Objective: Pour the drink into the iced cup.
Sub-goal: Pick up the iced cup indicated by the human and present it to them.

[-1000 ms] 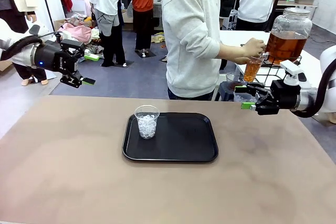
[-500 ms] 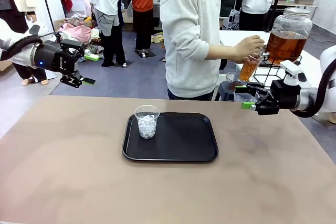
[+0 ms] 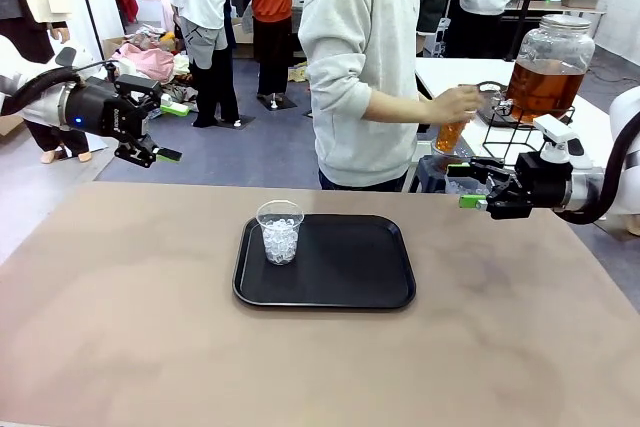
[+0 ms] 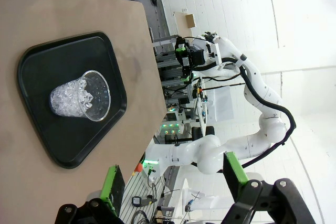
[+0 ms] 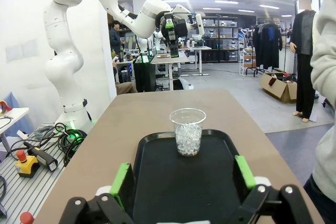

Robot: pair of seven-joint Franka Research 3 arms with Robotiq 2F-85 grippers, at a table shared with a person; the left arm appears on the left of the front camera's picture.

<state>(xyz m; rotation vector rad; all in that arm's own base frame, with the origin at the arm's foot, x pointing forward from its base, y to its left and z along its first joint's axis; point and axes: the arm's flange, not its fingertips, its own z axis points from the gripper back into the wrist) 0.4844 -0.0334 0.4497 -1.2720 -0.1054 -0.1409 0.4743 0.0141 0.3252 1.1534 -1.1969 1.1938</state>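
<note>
Crowded workshop behind, people standing about; brown desk (image 3: 120, 327) in front. Left pincer (image 3: 167, 132): hangs off the desk's far left corner, jaws wide, nothing held. Iced cup (image 3: 280, 232): stands upright on the left part of black tray (image 3: 350, 292), ice only, no liquid seen. Pour not yet done. Drink (image 3: 449, 135): sits amber in a small clear cup in person's hand (image 3: 457, 103), beyond the far edge, well apart from the tray. More in glass dispenser jar (image 3: 548, 72) at right. Right pincer (image 3: 465, 185): hovers just below that hand, jaws wide, empty. Judged remaining: carry over, tip onto ice. No obstruction over the tray.
</note>
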